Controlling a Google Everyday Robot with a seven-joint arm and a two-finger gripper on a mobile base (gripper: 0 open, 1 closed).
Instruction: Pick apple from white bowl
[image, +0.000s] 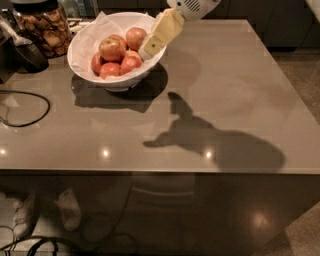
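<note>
The white bowl (84, 50), lined with crumpled white paper, stands at the back left of the grey table. It holds several apples. The largest apple (111, 48), red-orange with a pale yellowish blush, lies on top at the middle left of the pile. Smaller, redder apples (135, 36) lie around it. My gripper (149, 50) comes down from the top edge, slanting left, with its tip over the bowl's right rim. It is just right of the pile and about an apple's width from the large apple. It holds nothing that I can see.
A glass jar of brown snacks (42, 25) stands left of the bowl at the back. A dark object (26, 52) and a looped black cable (30, 112) lie at the left edge. The arm's shadow (210, 140) falls across the table's middle.
</note>
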